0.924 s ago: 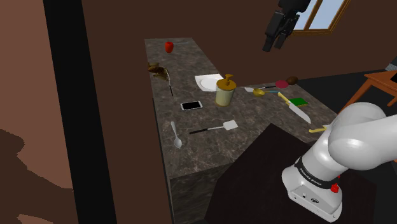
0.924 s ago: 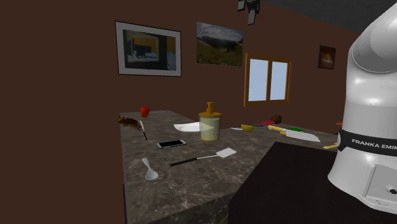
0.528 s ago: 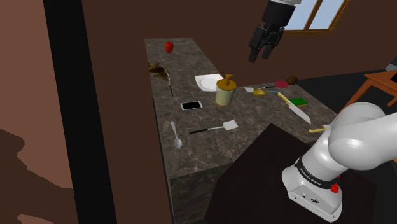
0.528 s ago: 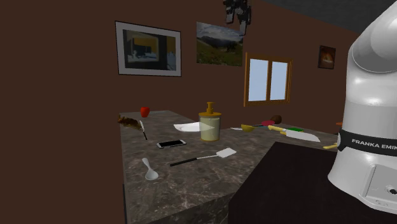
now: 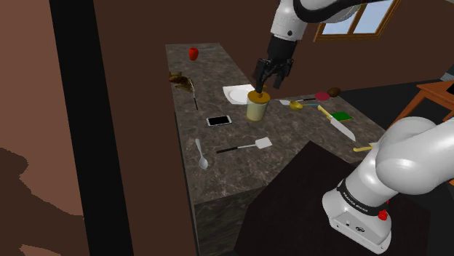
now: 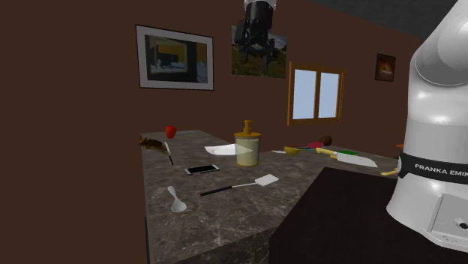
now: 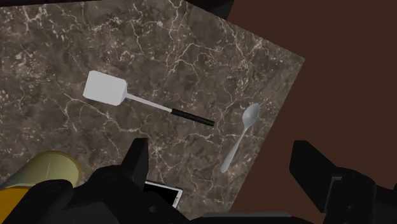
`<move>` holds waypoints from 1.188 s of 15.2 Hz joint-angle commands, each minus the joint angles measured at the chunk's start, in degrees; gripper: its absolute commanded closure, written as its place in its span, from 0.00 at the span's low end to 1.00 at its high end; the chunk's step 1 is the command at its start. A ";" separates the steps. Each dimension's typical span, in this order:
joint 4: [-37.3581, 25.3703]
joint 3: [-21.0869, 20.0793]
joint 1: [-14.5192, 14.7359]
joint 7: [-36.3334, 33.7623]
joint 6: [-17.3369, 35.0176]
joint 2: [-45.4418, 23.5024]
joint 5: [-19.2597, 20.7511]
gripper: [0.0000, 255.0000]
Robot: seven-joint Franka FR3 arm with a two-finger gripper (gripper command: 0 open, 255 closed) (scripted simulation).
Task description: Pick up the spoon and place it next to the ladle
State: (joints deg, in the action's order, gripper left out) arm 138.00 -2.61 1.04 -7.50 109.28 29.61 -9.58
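Gripper (image 5: pixel 262 83) hangs above the jar (image 5: pixel 256 108), clear of it. Jaws stand wide apart, with nothing between them. We see the spoon (image 5: pixel 201 154) flat on the counter (image 5: pixel 218 73), well away from the jar toward the shoulder view's lower left, past the spatula (image 5: pixel 251 145) and close to the counter's edge, with its bowl end farthest from the jar. The ladle (image 5: pixel 296 105) lies near the jar on the shoulder view's right, well apart from the spoon.
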 commanded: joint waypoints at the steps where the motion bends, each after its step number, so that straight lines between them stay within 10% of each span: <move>1: 0.40 -1.25 0.35 -1.94 3.58 -3.23 -0.90 0.00; 18: -9.53 -6.30 2.61 -14.67 27.63 -38.63 -3.11 0.00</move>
State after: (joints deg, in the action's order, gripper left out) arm 129.66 -8.69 3.32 -21.17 135.57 -6.47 -12.72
